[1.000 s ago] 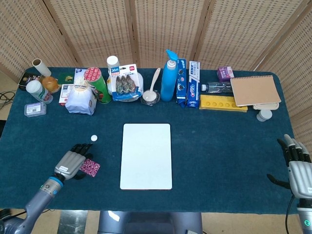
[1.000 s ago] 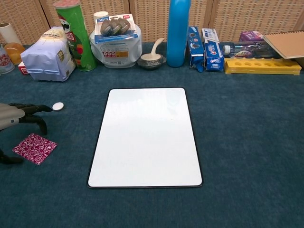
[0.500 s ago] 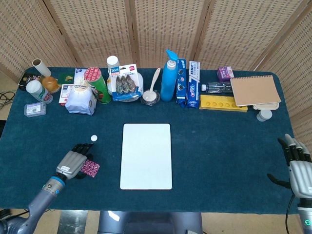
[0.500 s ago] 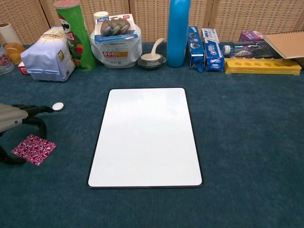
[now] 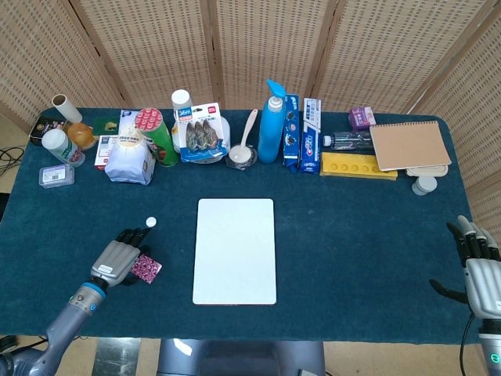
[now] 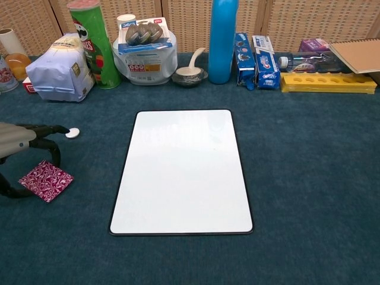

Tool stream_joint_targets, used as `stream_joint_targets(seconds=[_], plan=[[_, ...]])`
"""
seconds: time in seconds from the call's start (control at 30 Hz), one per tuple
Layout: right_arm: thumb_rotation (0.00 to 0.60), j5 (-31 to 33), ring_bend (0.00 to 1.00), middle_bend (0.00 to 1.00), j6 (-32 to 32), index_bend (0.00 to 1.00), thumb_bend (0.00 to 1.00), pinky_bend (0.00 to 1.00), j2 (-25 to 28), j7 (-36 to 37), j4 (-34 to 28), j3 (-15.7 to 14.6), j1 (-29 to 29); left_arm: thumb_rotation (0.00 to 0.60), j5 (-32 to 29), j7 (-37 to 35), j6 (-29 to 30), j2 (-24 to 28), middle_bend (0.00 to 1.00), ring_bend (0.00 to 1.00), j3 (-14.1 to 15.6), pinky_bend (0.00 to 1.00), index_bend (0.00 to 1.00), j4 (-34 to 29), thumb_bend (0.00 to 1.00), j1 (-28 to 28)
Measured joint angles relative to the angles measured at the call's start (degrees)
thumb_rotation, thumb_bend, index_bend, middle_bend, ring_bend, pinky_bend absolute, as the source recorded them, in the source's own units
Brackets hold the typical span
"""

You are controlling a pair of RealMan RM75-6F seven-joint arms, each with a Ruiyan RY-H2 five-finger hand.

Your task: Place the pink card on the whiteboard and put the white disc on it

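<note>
1. Wicker screens stand behind a table covered in dark blue cloth (image 5: 352,227), with a row of groceries and stationery along its far edge.
2. One pink card (image 6: 46,180) is held between the left hand's thumb and fingers, just starting to lift off the cloth.
3. One whiteboard (image 5: 235,249) lies to the right of the card, long axis running away from the robot, near but not touching.
4. One white disc (image 5: 151,222) sits just beyond the left hand's fingertips.
5. One right hand (image 5: 479,266) hovers open, well apart at the far right edge, so the left hand is much nearer to both card and disc.
</note>
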Motion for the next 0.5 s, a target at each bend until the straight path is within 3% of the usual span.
stream_joint_targets(seconds=[0.5], plan=[[0.600, -0.03, 0.00, 0.00, -0.05, 0.00, 0.00, 0.00, 0.16, 0.53, 0.06, 0.01, -0.02, 0.600, -0.57, 1.32, -0.27, 2.20, 0.00, 0.00, -3.34, 0.06, 0.50, -7.33, 0.21, -3.78]])
